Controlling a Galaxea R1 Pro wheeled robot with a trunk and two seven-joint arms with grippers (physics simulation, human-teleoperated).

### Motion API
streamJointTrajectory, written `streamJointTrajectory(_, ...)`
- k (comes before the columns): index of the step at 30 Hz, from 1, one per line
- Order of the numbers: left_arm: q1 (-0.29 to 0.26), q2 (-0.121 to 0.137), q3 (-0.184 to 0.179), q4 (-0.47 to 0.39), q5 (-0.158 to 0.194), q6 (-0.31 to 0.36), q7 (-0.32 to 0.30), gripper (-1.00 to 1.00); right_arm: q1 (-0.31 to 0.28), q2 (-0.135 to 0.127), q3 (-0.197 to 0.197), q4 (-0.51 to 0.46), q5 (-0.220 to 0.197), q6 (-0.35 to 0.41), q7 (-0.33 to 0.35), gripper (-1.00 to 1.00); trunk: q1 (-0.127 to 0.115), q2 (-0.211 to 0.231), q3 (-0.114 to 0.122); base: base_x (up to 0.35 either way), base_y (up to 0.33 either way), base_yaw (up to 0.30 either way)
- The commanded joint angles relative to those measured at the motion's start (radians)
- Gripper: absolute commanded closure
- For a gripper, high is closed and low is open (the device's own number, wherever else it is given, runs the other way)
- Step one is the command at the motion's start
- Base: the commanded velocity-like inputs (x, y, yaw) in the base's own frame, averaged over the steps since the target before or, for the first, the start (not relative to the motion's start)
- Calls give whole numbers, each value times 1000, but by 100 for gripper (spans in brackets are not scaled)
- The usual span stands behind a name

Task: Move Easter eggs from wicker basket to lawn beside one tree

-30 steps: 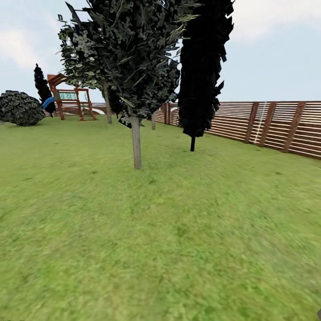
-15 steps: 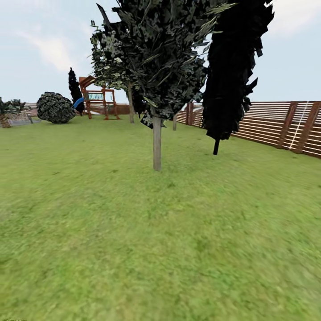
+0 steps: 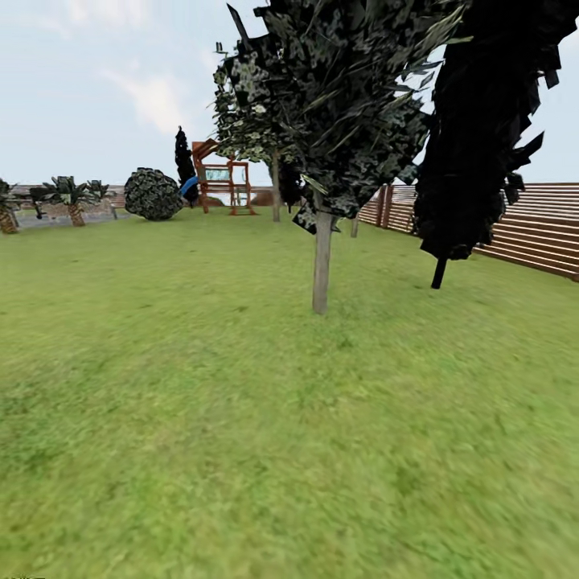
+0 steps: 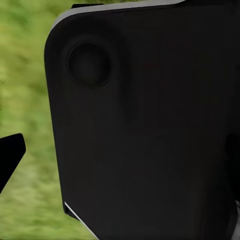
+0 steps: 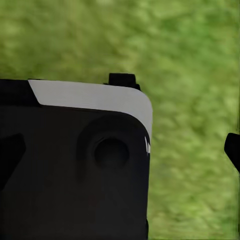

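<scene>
The lawn (image 3: 241, 418) spreads wide and green ahead of me in the head view. The three Easter eggs and the wicker basket are out of view. In the left wrist view my left gripper (image 4: 120, 155) hangs over grass, its dark fingertips (image 4: 11, 155) at the picture's edges, spread wide with nothing held. A black part of my own body lies behind it. In the right wrist view my right gripper (image 5: 120, 150) stands the same way, fingertips (image 5: 233, 149) far apart above the grass.
A slim grey-trunked tree with dark mottled leaves (image 3: 322, 265) stands ahead, right of centre. A narrow black-leaved tree (image 3: 482, 137) and the slat fence (image 3: 531, 229) are to the right. Far back are a round bush (image 3: 153, 194), a play set (image 3: 221, 181) and palms (image 3: 71, 197).
The whole head view has swung left, so the trees, bush and play set sit further right in the picture, and palms have come into view at the far left.
</scene>
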Motion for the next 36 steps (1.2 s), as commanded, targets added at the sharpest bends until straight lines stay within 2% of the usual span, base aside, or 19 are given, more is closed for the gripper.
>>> streamJointTrajectory(1,0,-1,-2,-2,-1,-1,-1,-100,0,0,1,0,2,0,0,-100,1,0,-1,336,0,299)
streamJointTrajectory(36,0,-5,-2,-2,-1,-1,-1,-100,0,-1,1,0,2,0,2,-100,1,0,-1,336,0,299)
